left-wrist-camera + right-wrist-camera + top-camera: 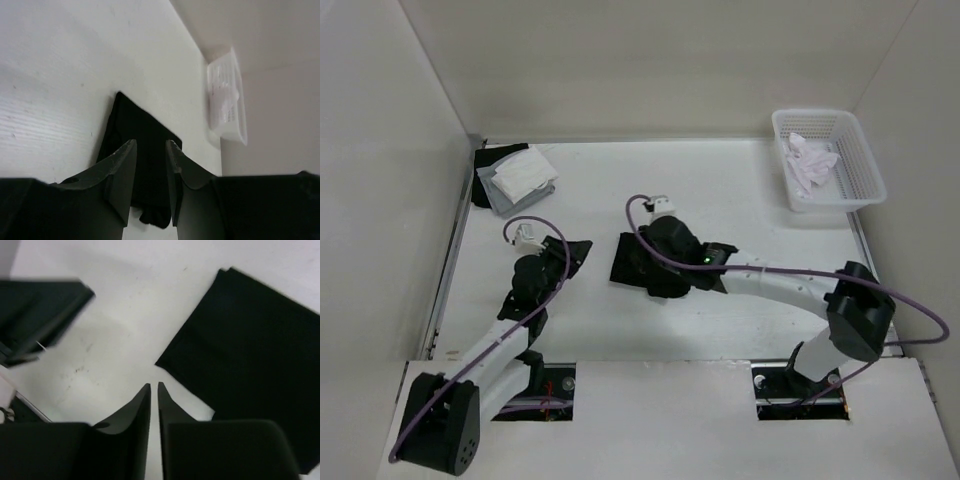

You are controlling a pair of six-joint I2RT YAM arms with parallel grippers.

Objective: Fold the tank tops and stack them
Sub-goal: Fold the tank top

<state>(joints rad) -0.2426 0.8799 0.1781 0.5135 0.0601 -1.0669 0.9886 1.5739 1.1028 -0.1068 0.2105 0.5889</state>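
Two claws, left claw (151, 145) narrowly apart, right claw (154, 386) together, black tank top (250, 355) beside, stack (523, 175) only overhead

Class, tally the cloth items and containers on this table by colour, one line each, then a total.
Black tops: 2 (mid-table, corner pile)
Grey top: 1
Folded white top: 1
Crumpled white cloth: 1 heap
White basket: 1
Total: 6
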